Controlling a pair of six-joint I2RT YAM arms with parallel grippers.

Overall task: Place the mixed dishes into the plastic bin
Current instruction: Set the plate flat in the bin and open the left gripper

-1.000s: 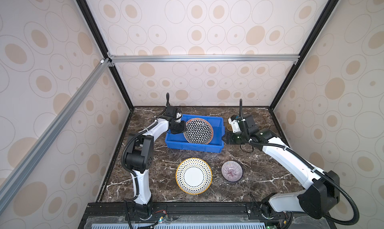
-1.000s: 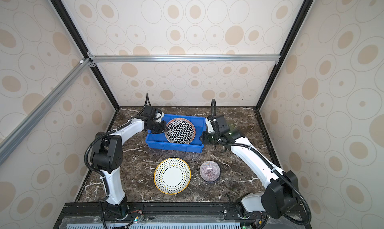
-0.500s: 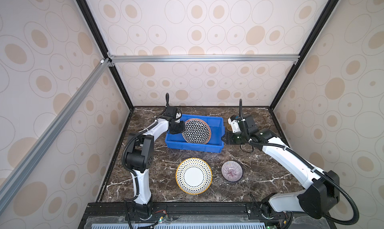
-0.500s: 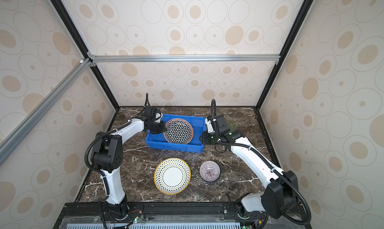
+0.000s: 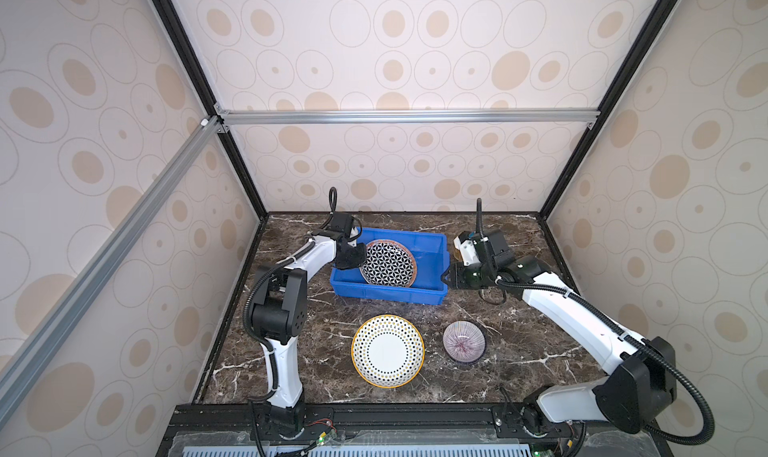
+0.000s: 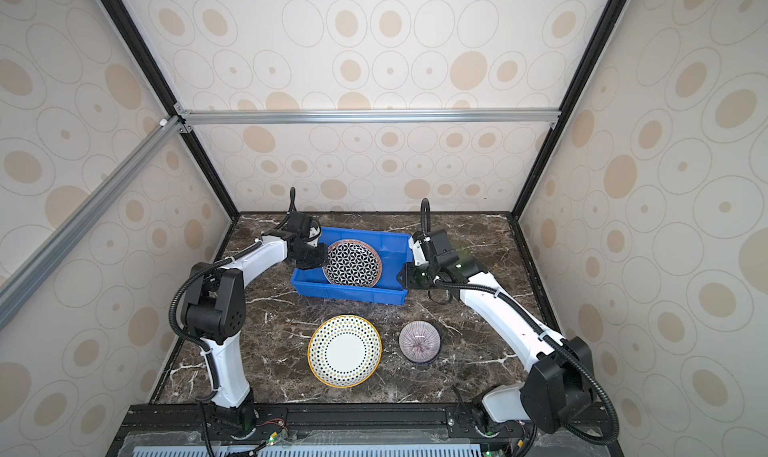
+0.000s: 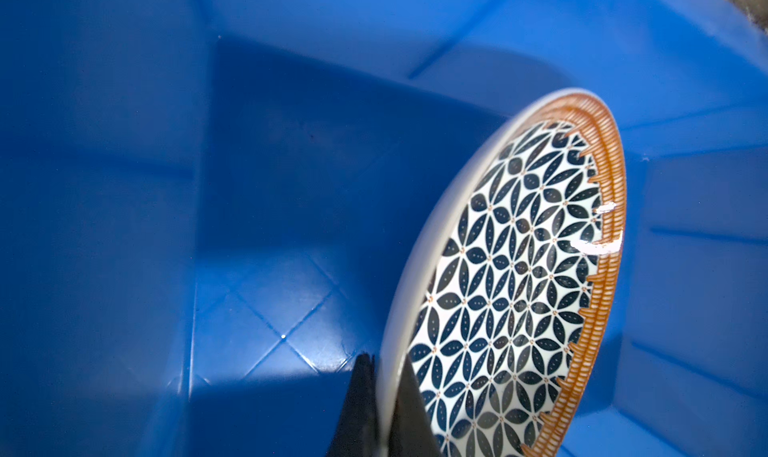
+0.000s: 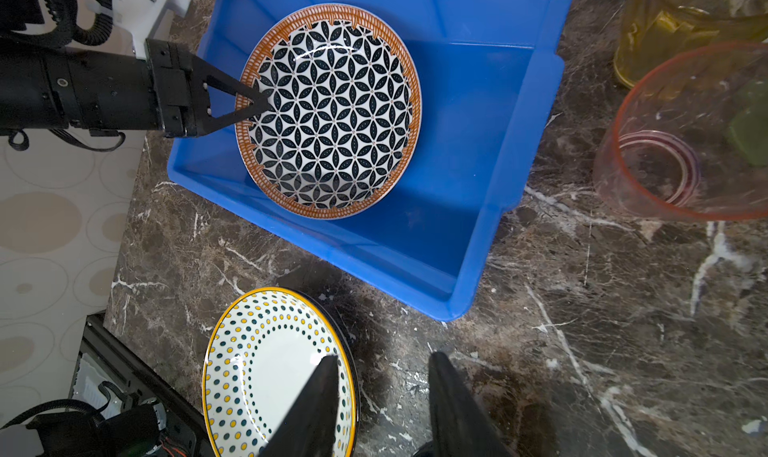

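Left arm (image 5: 309, 257) outstretched (claw (image 8: 264, 104) on plate (image 8: 332, 110))

yellow tumbler (image 8: 648, 31): cut by frame edge | pink tumbler (image 8: 665, 102): cut by edge | green tumbler (image 8: 750, 131): blurred

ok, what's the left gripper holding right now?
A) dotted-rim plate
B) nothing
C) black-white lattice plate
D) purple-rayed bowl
C: the left gripper is shut on the rim of the black-white lattice plate, tilted inside the blue bin. The dotted-rim plate and purple-rayed bowl lie free on the table.
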